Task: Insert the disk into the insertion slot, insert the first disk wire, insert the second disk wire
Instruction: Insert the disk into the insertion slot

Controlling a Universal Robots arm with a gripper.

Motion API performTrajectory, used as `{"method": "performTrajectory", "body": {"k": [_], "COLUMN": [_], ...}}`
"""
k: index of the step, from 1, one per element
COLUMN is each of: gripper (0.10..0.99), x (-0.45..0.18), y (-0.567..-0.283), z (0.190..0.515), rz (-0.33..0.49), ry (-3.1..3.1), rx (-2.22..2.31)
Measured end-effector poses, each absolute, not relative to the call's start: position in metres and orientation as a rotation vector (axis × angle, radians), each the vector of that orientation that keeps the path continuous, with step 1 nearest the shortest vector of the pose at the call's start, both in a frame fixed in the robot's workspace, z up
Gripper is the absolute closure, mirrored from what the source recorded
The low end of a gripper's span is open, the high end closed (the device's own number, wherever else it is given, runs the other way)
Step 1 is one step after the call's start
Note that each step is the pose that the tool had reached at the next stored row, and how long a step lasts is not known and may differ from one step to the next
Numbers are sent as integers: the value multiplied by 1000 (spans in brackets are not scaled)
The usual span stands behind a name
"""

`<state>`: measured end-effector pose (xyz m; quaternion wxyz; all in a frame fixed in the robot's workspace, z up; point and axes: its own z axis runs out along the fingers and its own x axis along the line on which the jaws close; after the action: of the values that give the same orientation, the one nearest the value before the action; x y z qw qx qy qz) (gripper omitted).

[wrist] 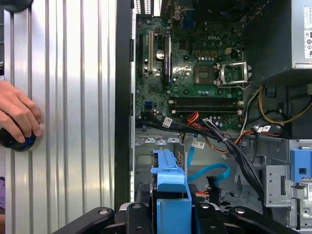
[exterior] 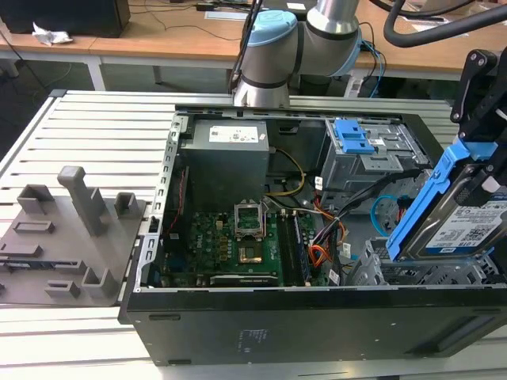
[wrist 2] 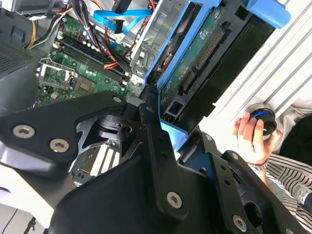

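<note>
Exterior view: disk (exterior: 467, 229) hangs tilted at the mouth of the insertion slot (exterior: 420, 273), in the open computer case (exterior: 317, 324) at the exterior view's right.
First wrist view: gripper (wrist: 173, 217) clamped on the disk, one black finger on each side of its blue bracket (wrist: 170, 180). Lower end of disk sits at the slot's open top, upper end well above it; contact cannot be told. Second disk wire (exterior: 383, 207) loops in the case between the slot and the grey bay (exterior: 356, 158), near the motherboard (exterior: 230, 237). A person's hand (wrist: 17, 114) rests on a dark knob (wrist: 17, 141) on the slatted surface (wrist: 73, 97) beside the case.
</note>
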<state>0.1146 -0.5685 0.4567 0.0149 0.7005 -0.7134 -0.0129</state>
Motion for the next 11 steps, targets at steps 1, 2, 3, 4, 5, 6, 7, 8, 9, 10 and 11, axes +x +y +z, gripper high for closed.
{"method": "performTrajectory", "body": {"k": [1,2,3,4,5,6,7,8,9,10,11], "gripper": [722,722,722,722,722,722,722,722,722,722,722], "x": [115,115,115,115,115,115,115,115,115,114,114], "y": [-569,-569,-568,-567,-565,-563,-560,-558,-555,-554,-553], "z": [456,454,453,452,452,452,451,451,451,450,450], "rz": [-40,-40,-40,-40,-40,-40,-40,-40,-40,-40,-40], "ry": [-2220,-2220,-2220,-2220,-2220,-2220,-2220,-2220,-2220,-2220,-2220], "rx": [2180,2180,2180,2180,2180,2180,2180,2180,2180,2180,2180]}}
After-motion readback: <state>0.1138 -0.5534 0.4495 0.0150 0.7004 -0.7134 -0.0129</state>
